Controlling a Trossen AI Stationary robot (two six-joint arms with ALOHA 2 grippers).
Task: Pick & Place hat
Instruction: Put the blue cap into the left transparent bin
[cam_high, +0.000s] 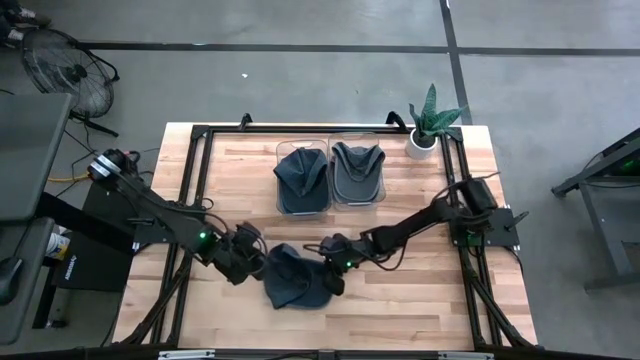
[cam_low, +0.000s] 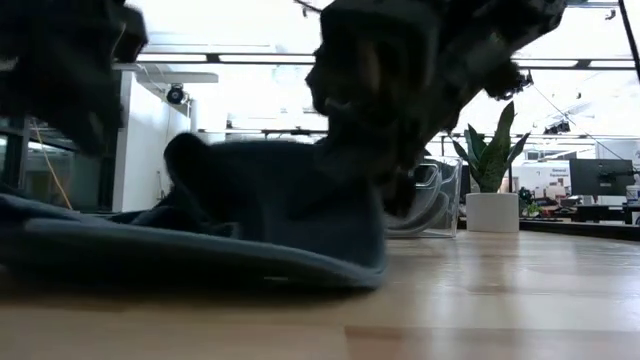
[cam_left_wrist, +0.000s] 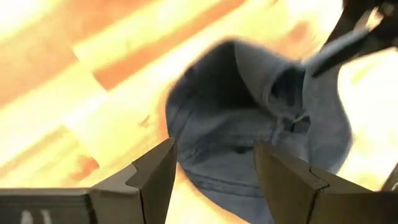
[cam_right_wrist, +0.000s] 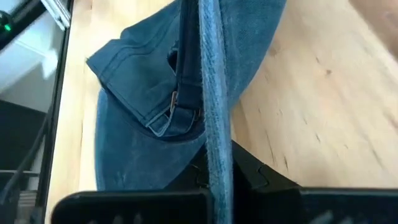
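Note:
A blue denim hat (cam_high: 290, 282) lies on the wooden table near its near edge, also seen in the low view (cam_low: 250, 220). Its buckle strap (cam_right_wrist: 174, 102) shows in the right wrist view. My right gripper (cam_high: 328, 278) is at the hat's right side, shut on its edge. My left gripper (cam_high: 255, 258) stands open at the hat's left side. Its two fingers (cam_left_wrist: 155, 174) frame the hat (cam_left_wrist: 261, 130) ahead of them, and I cannot tell whether they touch it. My right gripper (cam_right_wrist: 214, 180) pinches the hat's rim edge (cam_right_wrist: 214, 124) between its two fingers, on the hat's right side. The denim band stands edge-on in the jaws. That edge is raised, and the remainder of the hat lies slack on the table (cam_low: 200, 255).
Two clear bins stand side by side at the table's far middle, the left one (cam_high: 280, 150) and the right one (cam_high: 382, 150), each with a dark hat inside. A potted plant (cam_high: 430, 125) sits at the far right corner. Bare wood lies right of the hat (cam_high: 430, 290).

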